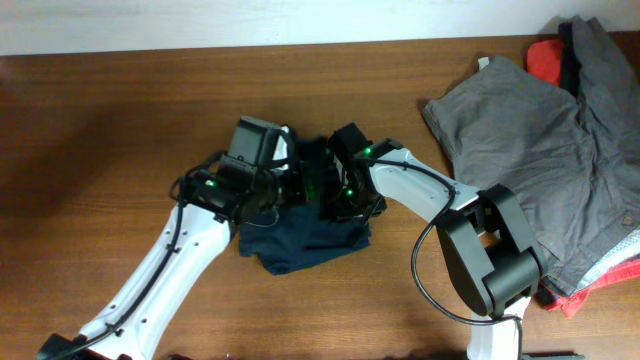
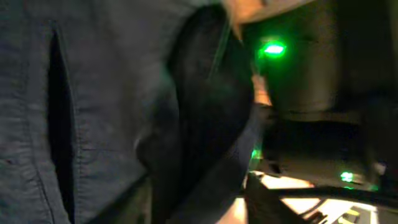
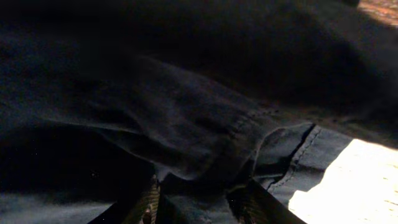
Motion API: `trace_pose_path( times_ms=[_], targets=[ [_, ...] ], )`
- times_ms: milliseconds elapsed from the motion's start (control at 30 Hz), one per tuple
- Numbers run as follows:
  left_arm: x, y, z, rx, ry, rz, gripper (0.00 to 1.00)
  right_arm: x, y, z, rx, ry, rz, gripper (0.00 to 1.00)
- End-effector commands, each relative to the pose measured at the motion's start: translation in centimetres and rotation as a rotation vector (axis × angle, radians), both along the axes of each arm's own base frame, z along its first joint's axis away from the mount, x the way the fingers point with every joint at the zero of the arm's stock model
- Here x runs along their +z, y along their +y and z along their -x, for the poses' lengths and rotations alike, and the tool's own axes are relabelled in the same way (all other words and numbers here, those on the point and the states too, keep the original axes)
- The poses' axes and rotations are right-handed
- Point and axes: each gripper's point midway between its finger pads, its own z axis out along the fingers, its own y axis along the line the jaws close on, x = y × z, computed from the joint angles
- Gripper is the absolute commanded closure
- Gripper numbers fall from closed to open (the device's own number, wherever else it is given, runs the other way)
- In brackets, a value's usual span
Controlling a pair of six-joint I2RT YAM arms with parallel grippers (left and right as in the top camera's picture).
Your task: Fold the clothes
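Navy shorts [image 3: 186, 124] fill both wrist views; right pincer [image 3: 199, 202] is part open at their fold; left pincer [image 1: 288, 186]: cannot tell.

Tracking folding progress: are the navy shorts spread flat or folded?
Folded over, bunched, not spread: the navy shorts lie as a compact heap, layers overlapping.
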Motion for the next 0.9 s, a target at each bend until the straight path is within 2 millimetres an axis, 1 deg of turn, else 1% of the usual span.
trace_pose_path(
  times_ms=[0,67,100,133,233,300,367,400,433,467,500,567,600,633,667,733,767,800,833,867],
  targets=[
    [1.9,-1.0,-0.4,-0.025,-0.049,0.047,0.43,-2.2,0.3,2.7,0.017,0.100,0.007,0.55],
    [2.5,-0.9,-0.9,-0.040,-0.078,0.063,0.43,-2.2,0.2,2.8,0.017,0.099,0.014,0.54],
    [2.9,-0.9,-1.2,-0.052,-0.097,0.069,0.43,-2.3,-0.2,2.7,0.014,0.096,0.031,0.56],
    [3.3,-0.6,-1.5,-0.054,-0.114,0.067,0.43,-2.3,-0.7,2.6,0.008,0.093,0.050,0.59],
    [4.0,0.3,-2.4,-0.054,-0.152,0.055,0.44,-2.2,-2.8,1.9,-0.080,0.091,0.126,0.59],
    [3.9,1.5,-3.2,-0.035,-0.176,0.024,0.43,-1.3,-3.9,1.2,-0.114,0.089,0.129,0.59],
    [3.4,3.6,-4.2,0.032,-0.190,-0.043,0.44,0.1,-4.9,0.4,-0.141,0.077,0.121,0.59],
    [3.2,4.7,-4.8,0.071,-0.199,-0.076,0.44,1.0,-5.5,-0.1,-0.155,0.063,0.122,0.59],
    [3.1,5.7,-5.3,0.106,-0.207,-0.106,0.43,2.4,-6.5,-0.9,-0.178,0.035,0.138,0.59],
    [3.1,6.5,-5.6,0.130,-0.212,-0.125,0.43,3.3,-7.2,-1.4,-0.192,0.014,0.153,0.59],
    [3.0,7.1,-5.8,0.150,-0.214,-0.139,0.43,5.0,-8.7,-2.2,-0.218,-0.023,0.186,0.58],
    [2.9,7.5,-5.9,0.161,-0.208,-0.145,0.44,7.8,-10.5,-3.3,-0.259,-0.079,0.218,0.56],
    [2.8,7.6,-5.8,0.162,-0.202,-0.148,0.44,10.2,-11.9,-4.0,-0.292,-0.117,0.230,0.54],
    [2.6,7.6,-5.7,0.160,-0.198,-0.150,0.44,11.3,-12.6,-4.3,-0.310,-0.134,0.233,0.53],
    [2.5,7.6,-5.6,0.158,-0.192,-0.151,0.44,12.9,-13.5,-4.6,-0.334,-0.155,0.237,0.52],
    [2.2,7.5,-5.4,0.149,-0.187,-0.158,0.44,15.4,-14.7,-4.8,-0.366,-0.177,0.230,0.52],
    [2.0,7.5,-5.4,0.138,-0.189,-0.167,0.44,16.5,-14.9,-4.8,-0.370,-0.183,0.211,0.52],
    [1.6,7.5,-5.4,0.125,-0.186,-0.178,0.44,17.5,-14.6,-4.6,-0.350,-0.183,0.174,0.53],
    [1.3,7.5,-5.4,0.121,-0.179,-0.184,0.44,18.2,-14.0,-4.5,-0.321,-0.183,0.137,0.52],
    [0.7,7.5,-5.5,0.120,-0.166,-0.190,0.44,18.8,-12.7,-4.3,-0.265,-0.181,0.075,0.52]
  ],
)
